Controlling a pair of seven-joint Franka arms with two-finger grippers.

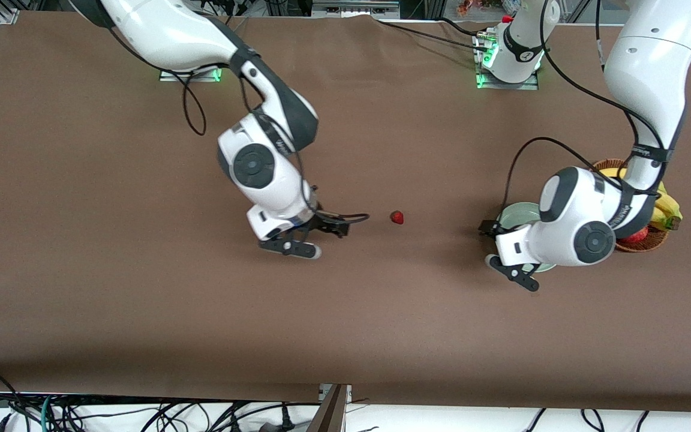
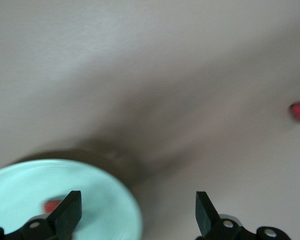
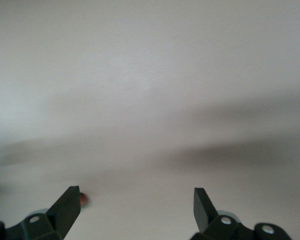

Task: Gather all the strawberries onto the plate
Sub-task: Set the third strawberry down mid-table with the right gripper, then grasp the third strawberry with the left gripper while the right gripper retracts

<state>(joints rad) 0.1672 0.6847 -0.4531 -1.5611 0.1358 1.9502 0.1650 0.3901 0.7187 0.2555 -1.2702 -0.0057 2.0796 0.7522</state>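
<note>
strawberry (image 1: 397, 217) on table, orientation unclear.

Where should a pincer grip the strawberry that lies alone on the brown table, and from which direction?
Probably straight from above, closing on the two sides of the strawberry's red body. It is small and lies low on the flat table with bare cloth all around, so nothing blocks a descent. Both the right pincer and the left pincer stand open.

High front camera faces the robots; wrist cameras look close over table (image 1: 141, 300).
</note>
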